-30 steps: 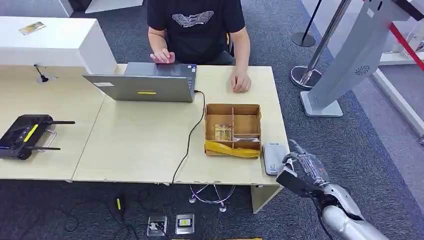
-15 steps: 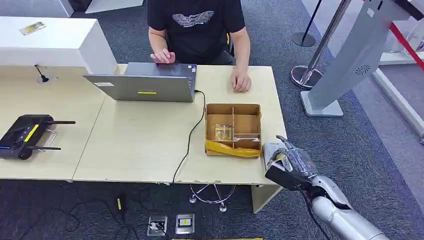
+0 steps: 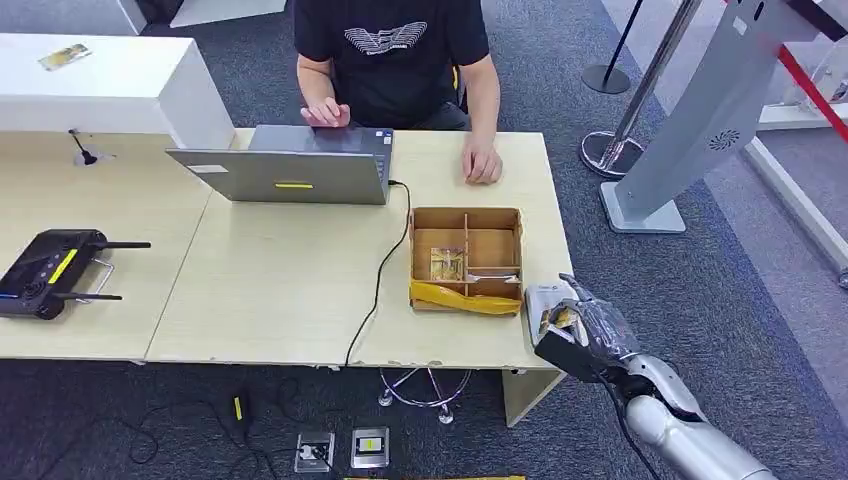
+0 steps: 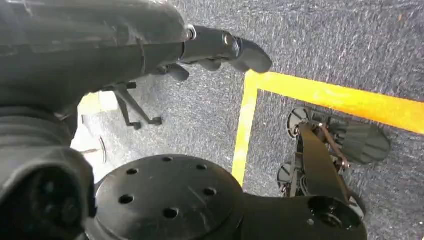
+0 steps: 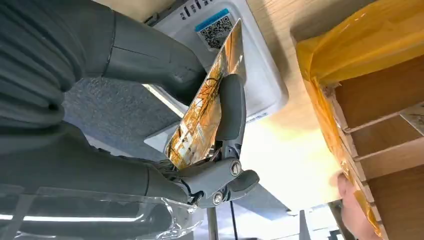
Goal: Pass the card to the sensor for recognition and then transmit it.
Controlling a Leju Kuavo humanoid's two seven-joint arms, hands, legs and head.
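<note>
I grip the card [image 5: 207, 107] in my right hand [image 3: 585, 330], thumb against fingers, held just over the white sensor [image 5: 260, 75] at the table's corner; the reading step seems in hand; next I should lift the card away from it and pass it on; my left hand [image 4: 150, 45] hangs open, holding nothing.
</note>
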